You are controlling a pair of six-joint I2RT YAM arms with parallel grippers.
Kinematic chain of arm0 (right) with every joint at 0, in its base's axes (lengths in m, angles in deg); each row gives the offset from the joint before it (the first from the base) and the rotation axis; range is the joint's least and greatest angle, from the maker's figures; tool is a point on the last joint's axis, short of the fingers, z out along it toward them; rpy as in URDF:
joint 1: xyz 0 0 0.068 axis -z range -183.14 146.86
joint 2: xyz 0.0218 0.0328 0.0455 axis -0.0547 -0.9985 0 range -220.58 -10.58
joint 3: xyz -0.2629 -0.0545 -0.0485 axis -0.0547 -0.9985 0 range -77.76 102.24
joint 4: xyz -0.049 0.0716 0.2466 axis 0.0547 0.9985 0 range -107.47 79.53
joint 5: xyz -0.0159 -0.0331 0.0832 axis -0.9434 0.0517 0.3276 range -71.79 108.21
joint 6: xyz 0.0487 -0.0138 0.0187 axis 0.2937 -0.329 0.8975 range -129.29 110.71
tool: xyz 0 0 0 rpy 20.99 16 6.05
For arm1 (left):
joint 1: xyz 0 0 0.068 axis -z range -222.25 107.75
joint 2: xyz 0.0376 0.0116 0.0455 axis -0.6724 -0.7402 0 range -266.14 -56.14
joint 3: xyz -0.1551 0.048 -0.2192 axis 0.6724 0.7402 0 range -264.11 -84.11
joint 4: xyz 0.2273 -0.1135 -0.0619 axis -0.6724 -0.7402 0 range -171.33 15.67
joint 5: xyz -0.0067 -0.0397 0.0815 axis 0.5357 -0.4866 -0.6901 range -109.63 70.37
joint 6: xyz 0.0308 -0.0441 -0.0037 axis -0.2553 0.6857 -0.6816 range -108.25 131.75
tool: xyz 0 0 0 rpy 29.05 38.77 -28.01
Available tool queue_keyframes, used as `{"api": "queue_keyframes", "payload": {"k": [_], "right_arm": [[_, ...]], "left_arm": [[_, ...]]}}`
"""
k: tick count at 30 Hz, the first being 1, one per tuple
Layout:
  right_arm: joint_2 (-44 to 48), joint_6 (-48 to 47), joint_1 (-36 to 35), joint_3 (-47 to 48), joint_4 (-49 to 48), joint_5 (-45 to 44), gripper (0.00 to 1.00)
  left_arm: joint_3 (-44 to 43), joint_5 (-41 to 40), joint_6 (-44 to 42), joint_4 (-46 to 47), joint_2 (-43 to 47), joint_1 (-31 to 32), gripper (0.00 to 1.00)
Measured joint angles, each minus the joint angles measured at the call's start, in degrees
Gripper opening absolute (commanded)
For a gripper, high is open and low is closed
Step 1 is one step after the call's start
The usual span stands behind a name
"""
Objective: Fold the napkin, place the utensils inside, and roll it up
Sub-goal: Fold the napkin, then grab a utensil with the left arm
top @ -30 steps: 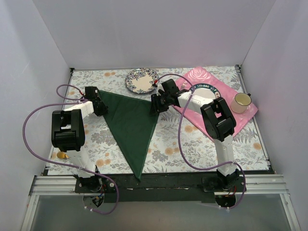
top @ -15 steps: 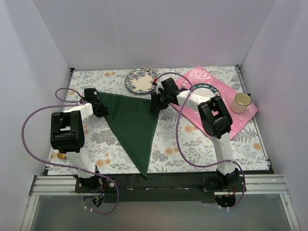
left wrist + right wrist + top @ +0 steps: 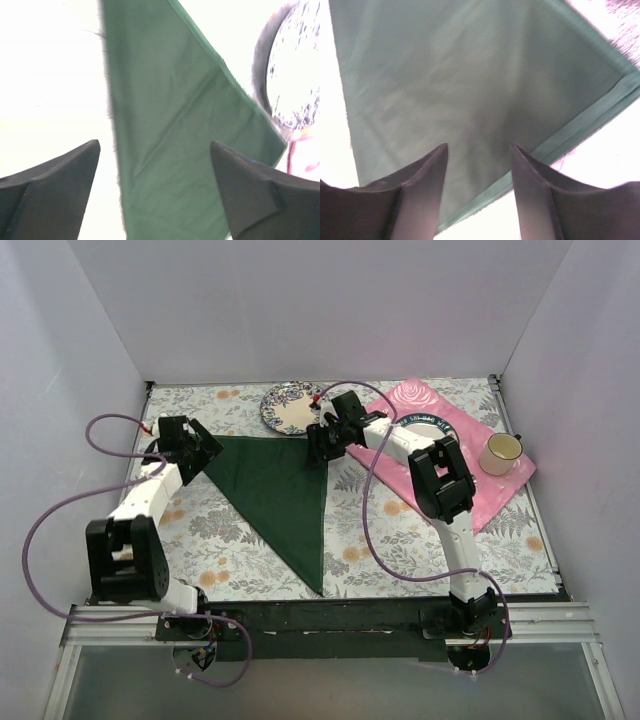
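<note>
The dark green napkin (image 3: pixel 285 490) lies flat as a folded triangle on the floral tablecloth, its long tip pointing at the near edge. My left gripper (image 3: pixel 203 447) hovers over the napkin's back left corner, open. In the left wrist view the napkin (image 3: pixel 165 150) shows between the wide-apart fingers (image 3: pixel 65 170), untouched. My right gripper (image 3: pixel 317 446) hovers over the back right corner, open. Its fingers (image 3: pixel 422 175) straddle the hemmed edge of the napkin (image 3: pixel 470 90) and hold nothing. The utensils are out of view.
A floral plate (image 3: pixel 293 407) sits at the back, just behind the right gripper. The pink rose placemat (image 3: pixel 480 495) at the right carries a dark-rimmed plate (image 3: pixel 432 426) and a cream mug (image 3: pixel 501 453). White walls enclose the table.
The left gripper has opened and let go of the napkin's corner, and its arm has lifted up. The right jaws have widened. The napkin's near tip has swung to the right.
</note>
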Motion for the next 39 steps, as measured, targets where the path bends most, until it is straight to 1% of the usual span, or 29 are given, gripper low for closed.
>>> {"api": "queue_keyframes", "payload": {"k": [1,2,5,7,9,13,17,19,22,26,28,29,33,35,36,39], "right_arm": [[1.1,0.3,-0.2,-0.5,0.8,0.7,0.69],[2.4,0.4,-0.3,-1.4,1.4,0.9,0.70],[10.6,0.7,-0.9,-5.0,3.5,1.3,0.70],[15.7,0.4,-1.4,-5.2,4.6,1.5,0.70],[20.7,0.2,-1.7,-4.9,4.7,1.9,0.69],[26.1,0.3,-2.1,-5.8,4.4,2.8,0.68],[28.0,0.9,-2.1,-11.9,3.8,3.6,0.68],[28.1,1.4,-2.1,-15.1,3.9,3.8,0.68],[28.1,1.7,-2.1,-18.0,4.3,3.8,0.68],[29.3,1.7,-2.1,-19.2,4.3,3.8,0.68],[30.4,1.6,-2.1,-19.4,4.2,3.8,0.68],[30.9,1.6,-2.1,-19.4,4.1,3.8,0.68],[32.7,1.5,-2.1,-19.4,4.0,3.8,0.68],[33.2,1.5,-2.1,-19.4,4.0,3.8,0.68],[33.3,1.5,-2.1,-19.4,4.0,3.8,0.68],[33.3,1.4,-2.1,-19.4,4.1,3.8,0.67]], "left_arm": [[0.0,-2.2,0.6,-1.8,2.8,0.0,0.98],[0.0,-5.0,1.4,-4.1,5.7,0.0,0.98],[1.4,-12.3,4.7,-10.9,13.6,-0.2,0.98],[3.3,-16.2,7.3,-16.0,18.1,-0.7,0.98],[4.9,-18.6,9.6,-20.5,20.7,-1.8,0.98],[5.5,-19.8,13.3,-28.6,19.3,-7.6,0.98],[5.6,-22.6,18.4,-36.1,14.3,-13.9,0.98],[6.2,-23.7,20.4,-38.2,13.8,-16.1,0.98],[7.8,-24.7,22.8,-39.5,14.2,-20.3,0.98],[10.3,-24.2,25.5,-40.2,14.8,-24.5,0.98],[12.6,-23.6,26.6,-39.7,15.7,-25.4,0.97],[13.7,-23.1,27.1,-39.8,15.9,-25.9,0.93],[16.1,-22.2,28.8,-39.6,15.7,-27.9,0.89],[16.8,-22.5,29.6,-38.4,15.8,-28.3,0.89],[17.1,-22.7,30.0,-37.9,15.7,-28.5,0.86],[19.3,-23.3,31.2,-35.0,15.7,-28.7,0.84]]}}
